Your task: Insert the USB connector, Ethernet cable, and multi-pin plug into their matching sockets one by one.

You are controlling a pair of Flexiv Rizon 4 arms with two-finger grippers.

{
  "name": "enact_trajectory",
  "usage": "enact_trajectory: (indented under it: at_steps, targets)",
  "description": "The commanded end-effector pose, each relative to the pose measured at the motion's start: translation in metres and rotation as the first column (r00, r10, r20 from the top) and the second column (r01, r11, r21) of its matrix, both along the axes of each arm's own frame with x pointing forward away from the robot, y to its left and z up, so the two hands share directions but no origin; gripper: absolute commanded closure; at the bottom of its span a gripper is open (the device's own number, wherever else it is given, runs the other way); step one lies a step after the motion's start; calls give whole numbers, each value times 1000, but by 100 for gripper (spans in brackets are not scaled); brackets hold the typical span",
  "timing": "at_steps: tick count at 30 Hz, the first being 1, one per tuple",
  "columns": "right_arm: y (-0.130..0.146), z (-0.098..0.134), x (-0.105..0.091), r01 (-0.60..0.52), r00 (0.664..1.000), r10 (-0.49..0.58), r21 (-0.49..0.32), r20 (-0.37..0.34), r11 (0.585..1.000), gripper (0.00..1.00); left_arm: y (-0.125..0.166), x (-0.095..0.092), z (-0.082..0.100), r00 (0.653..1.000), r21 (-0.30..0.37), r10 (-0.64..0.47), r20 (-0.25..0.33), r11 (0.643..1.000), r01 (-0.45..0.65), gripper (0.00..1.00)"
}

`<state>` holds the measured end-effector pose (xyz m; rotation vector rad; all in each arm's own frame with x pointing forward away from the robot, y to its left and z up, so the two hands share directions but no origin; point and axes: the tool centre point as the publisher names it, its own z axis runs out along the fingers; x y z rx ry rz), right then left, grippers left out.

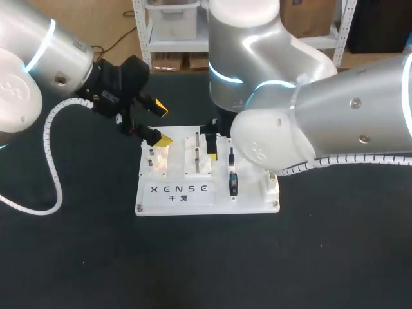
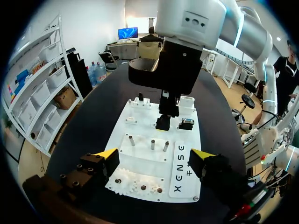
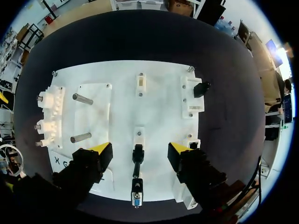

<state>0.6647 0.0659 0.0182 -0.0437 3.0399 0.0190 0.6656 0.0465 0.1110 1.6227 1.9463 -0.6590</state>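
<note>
**Hovering over the connector board, both grippers open and empty**

A dark, cloth-covered bench (image 1: 77,257) carries the whole set-up. The bulky silver right arm (image 1: 335,116) comes in across the far right part of the scene, and the silver left arm (image 1: 38,51) enters from the far left corner.

A flat white plastic board (image 1: 251,203), rectangular and studded with fixtures, lies on the middle of the bench. The right gripper (image 3: 140,154) hangs above the board. Its yellow-tipped fingers are spread wide and grasp nothing. The left gripper (image 2: 154,156) hovers at the board's left end, over the edge that holds a row of white gears (image 2: 135,182). Its fingers are also spread wide and hold nothing.

Two separate black plugs stand in line on the board. One is a black connector and the other a multi-pin plug with a blue face, close to the board's near edge. In the right wrist view they line up in the gap between that gripper's fingers, and neither finger touches them.

Thin upright steel pegs (image 3: 81,98) stand on a raised white plate just beside the gears. A small black plug (image 3: 201,88) sits in a white bracket at the board's far right corner, well apart from these two.
</note>
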Motion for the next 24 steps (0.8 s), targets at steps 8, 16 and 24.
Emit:
enact_trajectory:
  at_steps: [8, 16, 24]
  targets:
    - [2, -5, 0, 3, 1000, -3, -2, 8, 1000, 73, 1, -1, -1, 1000, -3, -1, 3, 1000, 1, 0]
    - [0, 0, -3, 0, 1000, 0, 10, 19, 1000, 100, 1, -1, -1, 1000, -3, -1, 3, 1000, 1, 0]
    - [-10, 19, -7, 10, 998, -12, 37, 66, 999, 100, 1, -1, -1, 1000, -3, -1, 3, 1000, 1, 0]
